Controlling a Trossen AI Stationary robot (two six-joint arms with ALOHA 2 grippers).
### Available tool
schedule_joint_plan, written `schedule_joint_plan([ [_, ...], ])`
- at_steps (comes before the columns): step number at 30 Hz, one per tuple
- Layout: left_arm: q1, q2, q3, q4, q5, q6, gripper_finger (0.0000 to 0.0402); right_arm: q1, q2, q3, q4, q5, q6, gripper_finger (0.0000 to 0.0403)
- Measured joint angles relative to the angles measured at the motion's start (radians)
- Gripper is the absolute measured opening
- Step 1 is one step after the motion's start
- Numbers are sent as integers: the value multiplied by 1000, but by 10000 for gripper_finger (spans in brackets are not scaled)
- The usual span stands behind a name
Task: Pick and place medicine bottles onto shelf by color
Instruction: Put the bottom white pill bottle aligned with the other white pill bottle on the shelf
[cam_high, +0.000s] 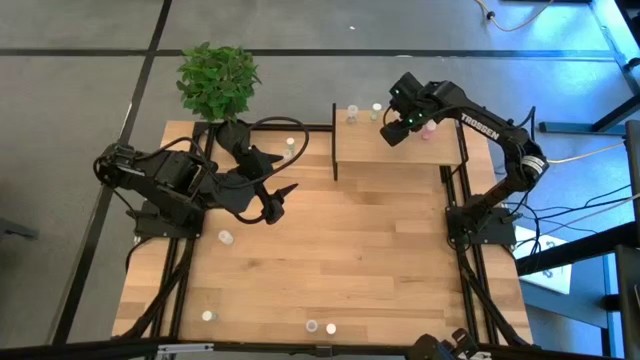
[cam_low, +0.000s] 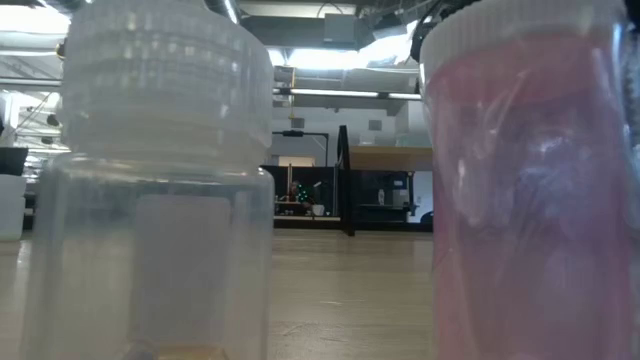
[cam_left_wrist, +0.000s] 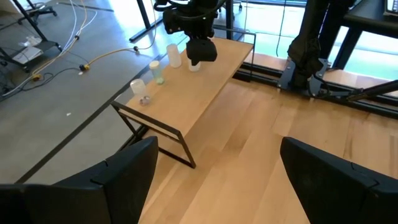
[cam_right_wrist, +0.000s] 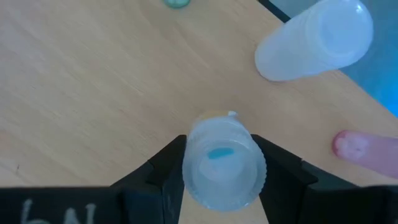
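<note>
While the left gripper (cam_high: 283, 198) waits, jaws apart, right gripper (cam_right_wrist: 219, 163) jaws clamp a translucent white-capped bottle (cam_right_wrist: 221, 169) above the shelf (cam_right_wrist: 93, 81).

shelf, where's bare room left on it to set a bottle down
The shelf is bare along its near half. The far edge is crowded: bottles stand in a row there, a pink one sits further right, and the right end effector, shut on a bottle, hangs over the middle.
</note>
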Motion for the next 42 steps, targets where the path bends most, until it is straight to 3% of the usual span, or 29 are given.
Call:
schedule_joint_plan([
  [31,0,0,0,0,0,0,334,0,0,0,3,1,-7,209],
  [42,0,0,0,-1,0,0,334,42,-4,0,-44,-11,-134,209],
])
